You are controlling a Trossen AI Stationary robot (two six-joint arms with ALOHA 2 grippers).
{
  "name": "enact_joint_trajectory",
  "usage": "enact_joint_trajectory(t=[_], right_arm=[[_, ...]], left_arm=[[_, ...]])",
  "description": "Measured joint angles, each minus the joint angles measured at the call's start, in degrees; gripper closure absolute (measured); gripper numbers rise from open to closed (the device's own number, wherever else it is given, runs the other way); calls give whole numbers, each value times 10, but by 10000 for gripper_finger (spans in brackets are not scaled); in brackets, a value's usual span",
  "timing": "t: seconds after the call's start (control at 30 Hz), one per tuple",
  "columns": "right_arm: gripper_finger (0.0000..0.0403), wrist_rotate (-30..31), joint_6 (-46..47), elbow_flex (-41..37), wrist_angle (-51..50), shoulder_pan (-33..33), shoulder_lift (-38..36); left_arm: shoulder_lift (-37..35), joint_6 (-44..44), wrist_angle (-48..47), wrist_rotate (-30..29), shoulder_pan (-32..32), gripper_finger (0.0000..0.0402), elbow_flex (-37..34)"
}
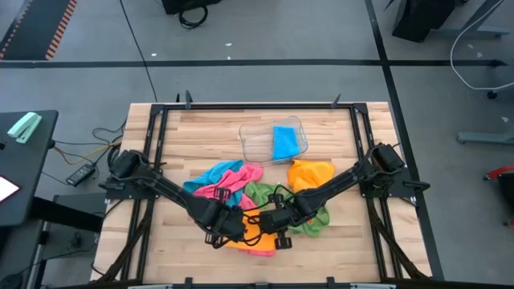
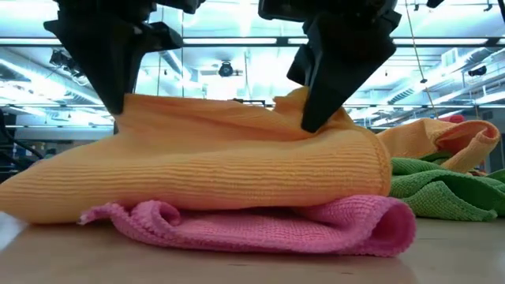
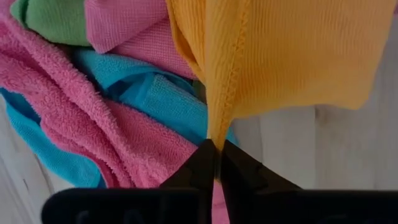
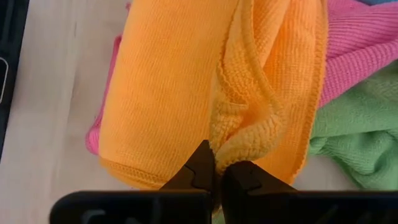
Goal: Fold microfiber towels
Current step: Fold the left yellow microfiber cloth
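Observation:
An orange microfiber towel lies draped over a pink towel near the table's front middle. My left gripper is shut on its left end and my right gripper is shut on its right end; both come down from above. Behind them lies a loose heap: a blue and pink towel, a green towel and a second orange towel. A folded blue towel lies in the clear tray. My left gripper pinches the orange towel's stitched hem edge between its two fingers, pointing steeply down. The cloth hangs from the fingers and its lower part rests on the pink towel. My right gripper pinches a bunched fold of the orange towel, several layers, slanting down from the table's right. The cloth's top runs between both grippers; its lower part lies on the pink towel.
The heap of towels lies just behind and to the right of the grippers. The clear tray stands at the table's far middle. Bare wood shows along the front edge and on both sides. A dark frame borders the table.

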Motion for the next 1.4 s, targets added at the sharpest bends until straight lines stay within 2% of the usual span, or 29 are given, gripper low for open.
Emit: enact_joint_trajectory(t=[0.27, 0.5, 0.67, 0.87, 1.03, 1.2, 1.4], right_arm=[[356, 12, -1, 0, -7, -10, 0], [289, 14, 1, -1, -39, -14, -5], [243, 28, -1, -1, -73, -22, -43], [228, 65, -9, -2, -108, -20, -93], [228, 70, -46, -29, 3, -4, -101], [228, 84, -76, -118, 213, 22, -100], [228, 128, -57, -224, 386, 40, -100]], left_arm=[[0, -4, -14, 0, 19, 360, 0], [0, 3, -14, -5, 24, 283, -1], [-7, 0, -45, -11, 24, 225, 4], [-8, -17, -84, -12, 2, 201, 39], [-7, 22, 22, -6, -34, 211, 34], [9, 44, 141, -8, -63, 212, 15], [43, 40, 182, -13, -95, 182, 7]])
